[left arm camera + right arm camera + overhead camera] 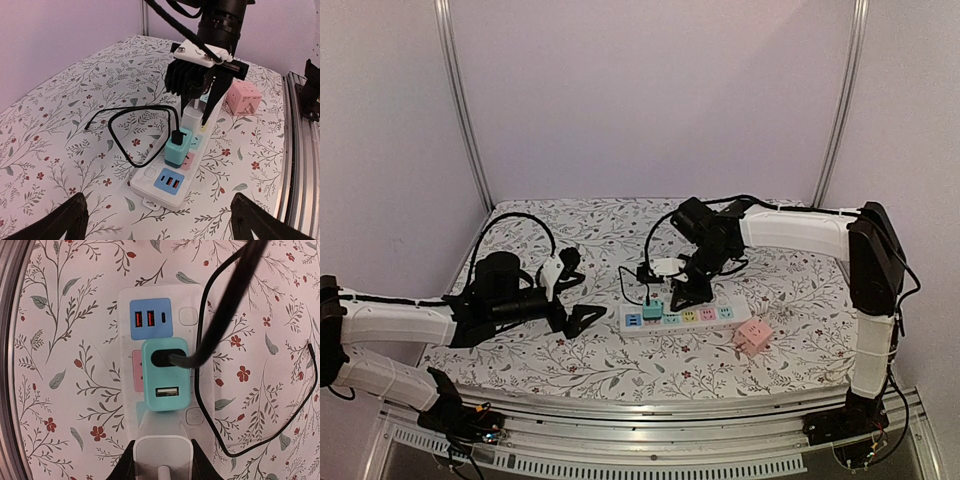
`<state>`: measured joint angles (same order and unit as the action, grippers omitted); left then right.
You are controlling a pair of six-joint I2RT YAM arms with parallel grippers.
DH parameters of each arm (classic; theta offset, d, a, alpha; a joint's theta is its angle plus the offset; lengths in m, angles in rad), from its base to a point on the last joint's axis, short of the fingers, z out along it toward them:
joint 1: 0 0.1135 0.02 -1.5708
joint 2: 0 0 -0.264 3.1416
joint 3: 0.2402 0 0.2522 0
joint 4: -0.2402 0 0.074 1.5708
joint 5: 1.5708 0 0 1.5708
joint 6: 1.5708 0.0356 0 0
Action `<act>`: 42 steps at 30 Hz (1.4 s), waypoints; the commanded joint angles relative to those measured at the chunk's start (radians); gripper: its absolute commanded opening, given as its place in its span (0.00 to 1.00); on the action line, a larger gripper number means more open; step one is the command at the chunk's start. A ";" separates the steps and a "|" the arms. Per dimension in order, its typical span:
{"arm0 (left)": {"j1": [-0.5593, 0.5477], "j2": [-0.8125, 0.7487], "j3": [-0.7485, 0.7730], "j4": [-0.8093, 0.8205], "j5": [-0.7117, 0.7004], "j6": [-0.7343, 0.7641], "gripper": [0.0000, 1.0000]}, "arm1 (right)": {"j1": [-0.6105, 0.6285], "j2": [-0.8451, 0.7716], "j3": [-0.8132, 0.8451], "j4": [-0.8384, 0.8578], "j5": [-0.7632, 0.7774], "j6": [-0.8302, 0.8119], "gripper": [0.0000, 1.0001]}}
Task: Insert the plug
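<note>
Right gripper (pixel 198 111) is clamped on the white plug (pixel 162 450), one finger on each flat side. It holds the plug upright over the power strip (pixel 685 317), just beside the teal charger (pixel 178 147) that's already seated with a black cable (pixel 125 120) coming out of it. I can't tell from any view whether the prongs have started into the socket, because the fingers and the plug body hide that bit.

How I'd expect it to handle: it's a small hard plastic block, so light and stiff with no give. The smooth sides could slip or twist in the jaws once the socket pushes back. A grip on the flat faces, about mid-body, looks right to me, since it keeps the fingertips clear of the strip face and of the teal charger next door (not much room there). The push should go straight down, as any tilt would probably jam the prongs.

The strip itself looks light too and isn't held down by anything. Left gripper (pixel 585 318) is held spread wide above the table, well apart from it, holding nothing. The pink cube adapter (pixel 753 336) lies off to the right of the strip.
</note>
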<state>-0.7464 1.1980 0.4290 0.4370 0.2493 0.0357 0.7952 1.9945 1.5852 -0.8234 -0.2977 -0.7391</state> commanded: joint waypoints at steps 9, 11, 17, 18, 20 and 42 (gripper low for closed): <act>-0.013 -0.005 -0.022 0.032 0.001 0.003 1.00 | -0.004 0.052 0.059 -0.028 0.023 -0.047 0.00; -0.014 -0.006 -0.021 0.032 0.001 0.004 0.99 | -0.004 0.060 0.061 -0.029 0.021 -0.048 0.00; -0.013 -0.004 -0.022 0.031 0.002 0.005 1.00 | -0.005 0.066 0.062 -0.049 0.014 -0.055 0.00; -0.014 -0.005 -0.022 0.031 0.002 0.003 0.99 | -0.004 0.068 0.062 -0.050 0.017 -0.056 0.00; -0.014 -0.003 -0.022 0.031 0.003 -0.002 0.99 | -0.005 0.077 0.061 -0.056 0.027 -0.056 0.00; -0.024 0.001 -0.018 0.039 0.004 0.015 0.99 | 0.021 0.142 0.050 -0.099 0.057 -0.047 0.00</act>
<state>-0.7528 1.1980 0.4252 0.4591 0.2508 0.0372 0.7982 2.0769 1.6566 -0.8757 -0.2878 -0.7799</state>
